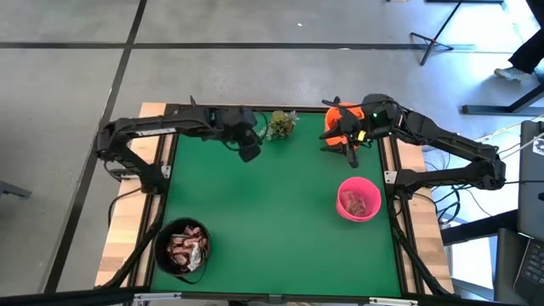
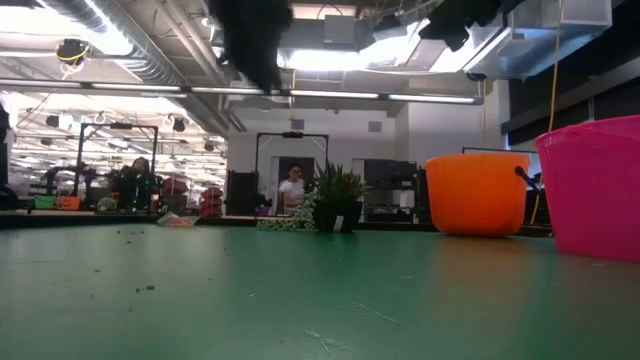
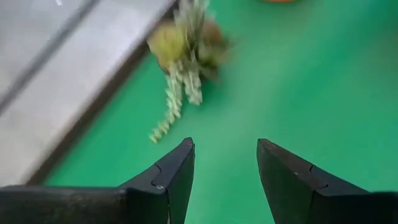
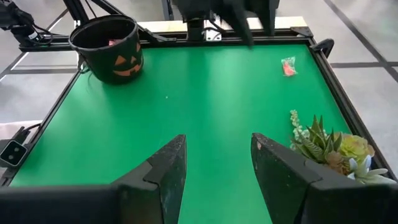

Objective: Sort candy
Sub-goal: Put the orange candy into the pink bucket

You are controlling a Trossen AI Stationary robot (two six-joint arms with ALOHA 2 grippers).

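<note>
Wrapped candy lies in the pink bowl near the table's right edge and in the black pumpkin-face bucket at the near left corner. One red packet rests flat on the green mat, seen only in the right wrist and low views. My left gripper hangs open above the mat near the far edge, just left of the small plant. My right gripper is open and empty above the mat beside the orange bowl.
The plant stands on the mat at the far edge between the two grippers. The orange bowl sits in the far right corner. Bare green mat fills the middle of the table. People stand in the room beyond.
</note>
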